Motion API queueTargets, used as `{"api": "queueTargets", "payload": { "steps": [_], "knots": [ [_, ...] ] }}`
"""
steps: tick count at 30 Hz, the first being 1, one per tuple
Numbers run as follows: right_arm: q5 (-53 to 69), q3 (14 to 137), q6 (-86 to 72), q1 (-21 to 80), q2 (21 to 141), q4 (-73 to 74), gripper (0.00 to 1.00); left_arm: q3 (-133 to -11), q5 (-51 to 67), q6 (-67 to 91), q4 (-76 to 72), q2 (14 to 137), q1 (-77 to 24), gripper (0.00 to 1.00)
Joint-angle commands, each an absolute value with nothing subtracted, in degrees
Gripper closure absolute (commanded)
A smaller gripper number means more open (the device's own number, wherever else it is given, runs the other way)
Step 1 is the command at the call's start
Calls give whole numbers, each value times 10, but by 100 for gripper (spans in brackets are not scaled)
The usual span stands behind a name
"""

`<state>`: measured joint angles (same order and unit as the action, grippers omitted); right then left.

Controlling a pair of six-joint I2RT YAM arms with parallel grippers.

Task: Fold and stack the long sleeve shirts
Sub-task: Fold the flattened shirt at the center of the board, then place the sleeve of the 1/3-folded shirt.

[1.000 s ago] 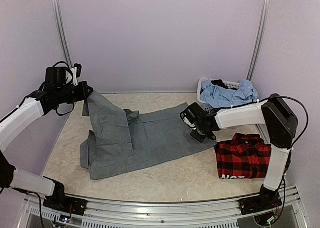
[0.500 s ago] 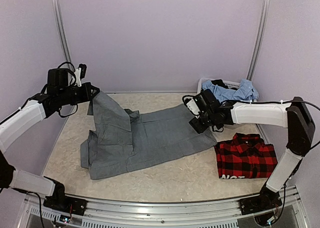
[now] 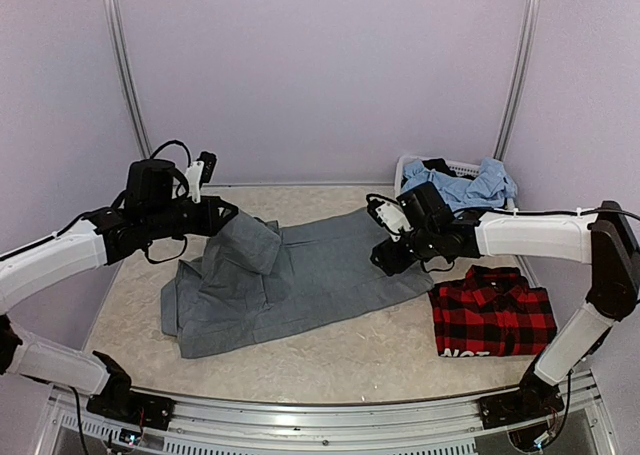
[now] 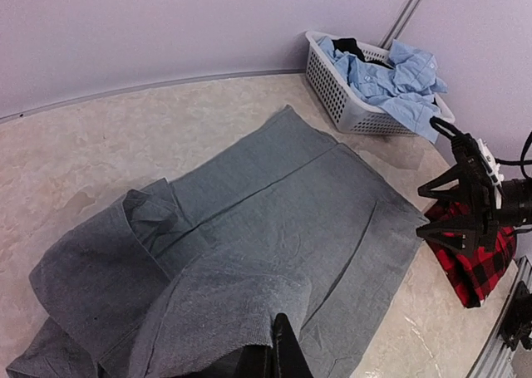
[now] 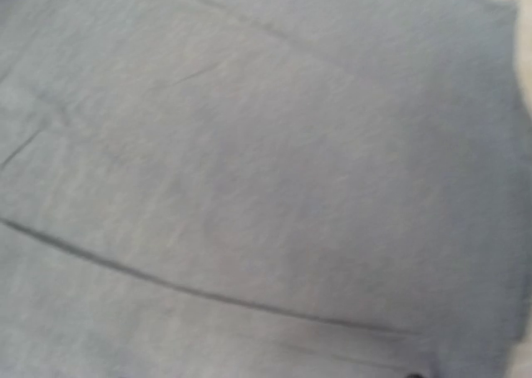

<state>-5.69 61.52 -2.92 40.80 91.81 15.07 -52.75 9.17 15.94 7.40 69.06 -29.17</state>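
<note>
The grey long sleeve shirt (image 3: 310, 275) lies spread across the middle of the table, its left part bunched. My left gripper (image 3: 228, 214) is shut on a fold of it, held a little above the shirt's left half. In the left wrist view the fingers (image 4: 281, 355) pinch the grey cloth (image 4: 274, 203). My right gripper (image 3: 385, 258) hovers open over the shirt's right edge, its fingers spread (image 4: 440, 213). The right wrist view shows only blurred grey cloth (image 5: 249, 187). The red-and-black plaid shirt (image 3: 492, 313) lies folded at the right (image 4: 478, 266).
A white basket (image 3: 408, 178) holding blue garments (image 3: 462, 187) stands at the back right, just behind my right arm; the left wrist view shows the basket (image 4: 334, 89) too. Purple walls close in the table on three sides. A metal rail runs along the near edge.
My left gripper has carried the grey fold rightward and lower, over the shirt's body. My right gripper has lifted off the shirt's right edge and its arm has stretched out.
</note>
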Motion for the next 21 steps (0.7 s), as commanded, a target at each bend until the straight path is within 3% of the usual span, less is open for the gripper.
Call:
{"api": "queueTargets", "payload": {
  "steps": [1, 14, 21],
  "knots": [
    [-5, 599, -67, 409, 903, 125, 33, -506, 63, 148, 54, 690, -340, 100],
    [30, 598, -128, 409, 907, 117, 33, -398, 54, 147, -18, 757, -532, 98],
    [49, 574, -155, 409, 903, 106, 32, -415, 73, 131, -2, 835, -611, 87]
  ]
}}
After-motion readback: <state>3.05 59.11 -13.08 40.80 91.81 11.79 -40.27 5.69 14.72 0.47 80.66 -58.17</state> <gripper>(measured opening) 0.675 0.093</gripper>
